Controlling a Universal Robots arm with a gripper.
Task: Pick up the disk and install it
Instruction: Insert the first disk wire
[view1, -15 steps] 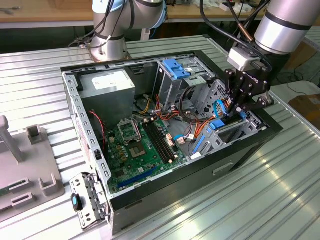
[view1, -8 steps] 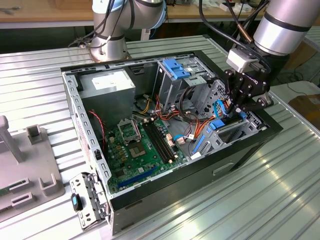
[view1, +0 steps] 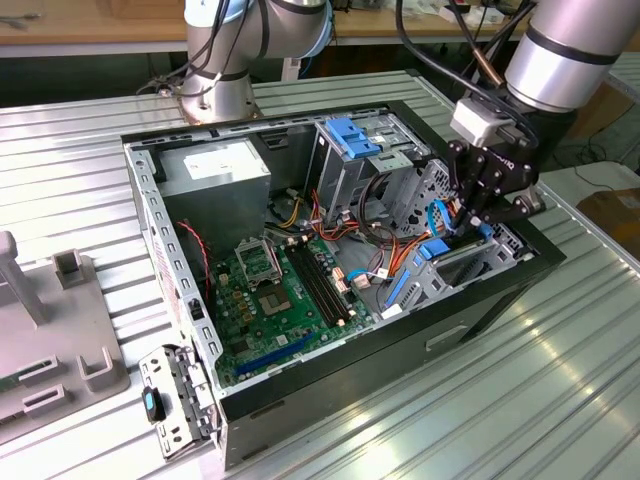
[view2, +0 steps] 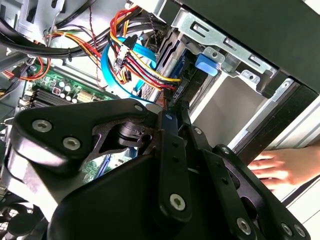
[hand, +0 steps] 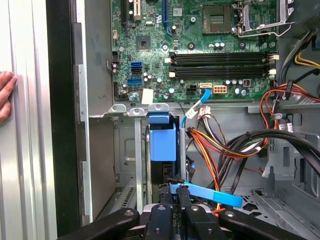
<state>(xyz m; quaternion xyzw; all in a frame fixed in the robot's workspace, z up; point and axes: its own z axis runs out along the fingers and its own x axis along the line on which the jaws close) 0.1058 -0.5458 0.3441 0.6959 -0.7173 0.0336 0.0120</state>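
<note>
Exterior view: gripper low inside open computer case, at drive bay on exterior view's right | first wrist view: fingers nearly closed on disk, standing edge-on in bay slot | hand resting outside case wall

The disk — blue-framed — stands on edge in its bay.

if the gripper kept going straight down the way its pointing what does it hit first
Most likely the disk's blue carrier, standing on edge in the drive bay directly ahead of the gripper in the first wrist view. The fingertips look already at its near edge, though depth is hard to judge. A flat blue cable lies just beside that line.
</note>
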